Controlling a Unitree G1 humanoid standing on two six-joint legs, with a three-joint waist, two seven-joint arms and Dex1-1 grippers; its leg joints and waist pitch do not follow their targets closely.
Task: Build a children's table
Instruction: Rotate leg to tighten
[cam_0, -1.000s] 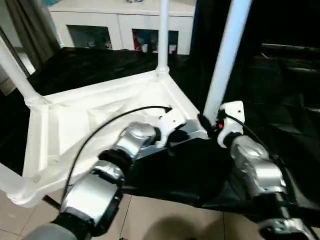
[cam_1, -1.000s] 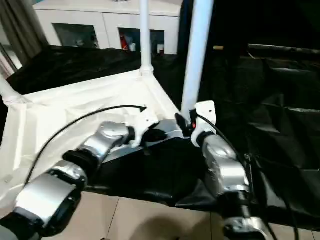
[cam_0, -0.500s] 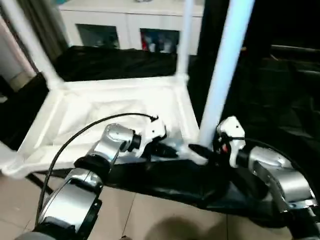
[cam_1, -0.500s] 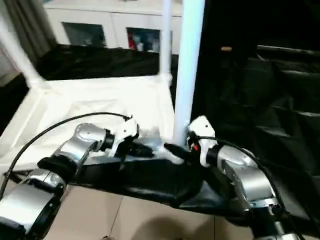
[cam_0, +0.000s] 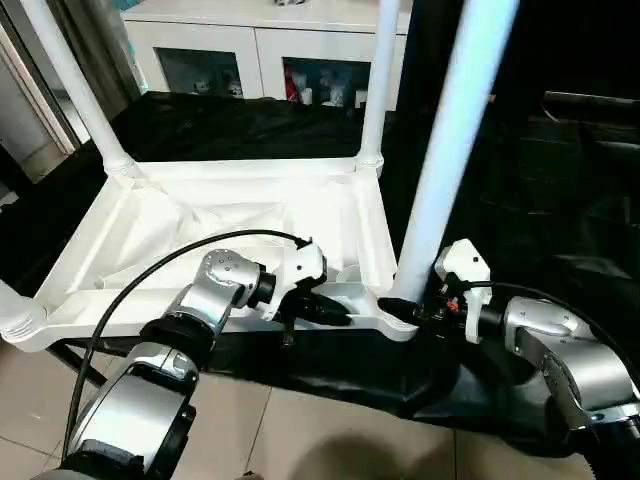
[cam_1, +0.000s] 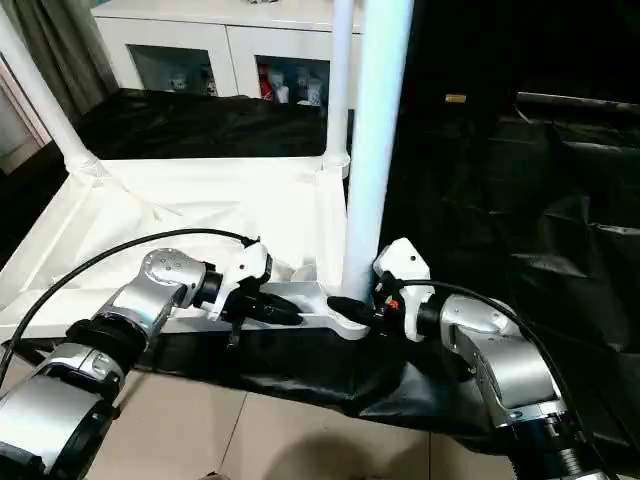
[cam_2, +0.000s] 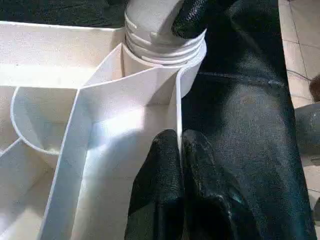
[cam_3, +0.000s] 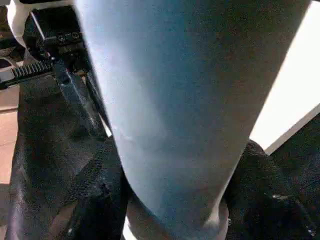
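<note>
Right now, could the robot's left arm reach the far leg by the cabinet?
Probably not yet. The left gripper is pinched on the tabletop's near rim, and the far leg stands across the whole tabletop.

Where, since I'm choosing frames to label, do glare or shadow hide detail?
Left wrist view: the white ribbed plastic tabletop is unevenly lit, with bright glare beside shadows in its pockets. Right wrist view: the long white tapered tube leg sits in shade against a washed-out bright patch. Eye views: the black cloth swallows its own folds.
</note>
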